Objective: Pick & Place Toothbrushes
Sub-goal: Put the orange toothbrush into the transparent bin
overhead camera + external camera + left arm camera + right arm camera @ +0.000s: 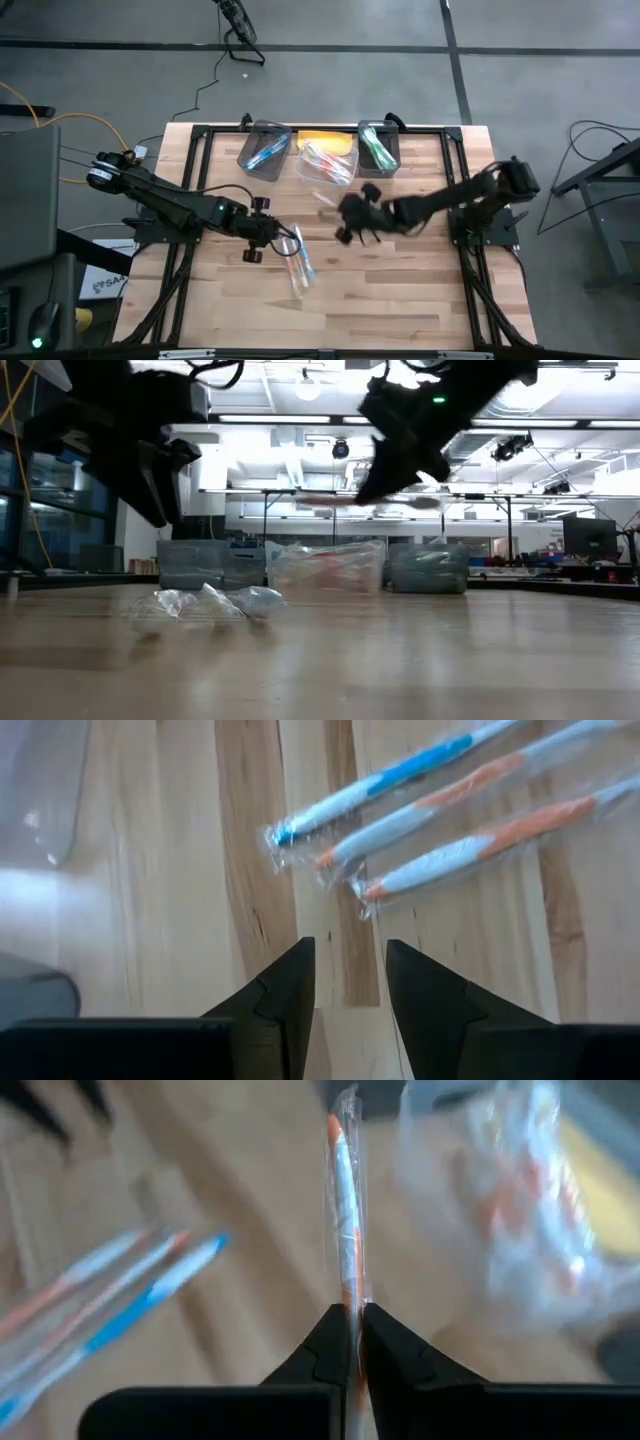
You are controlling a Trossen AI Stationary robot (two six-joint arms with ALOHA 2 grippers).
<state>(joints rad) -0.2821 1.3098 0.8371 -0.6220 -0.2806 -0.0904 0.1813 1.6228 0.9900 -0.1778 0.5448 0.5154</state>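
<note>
Fingers of the left gripper (345,1010) stand parted, empty, at lower left of centre in the high view, just short of three wrapped toothbrushes (300,265) lying on the desk (400,290); closing early would only nudge them. Right of centre, the right gripper (352,1342) pinches an orange toothbrush (345,1200) by its end, so it may swing or slip.

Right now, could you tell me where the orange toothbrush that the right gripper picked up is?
The wrapped orange toothbrush is pinched in the right gripper, held above mid-table in the high view, near the middle bin.
</note>
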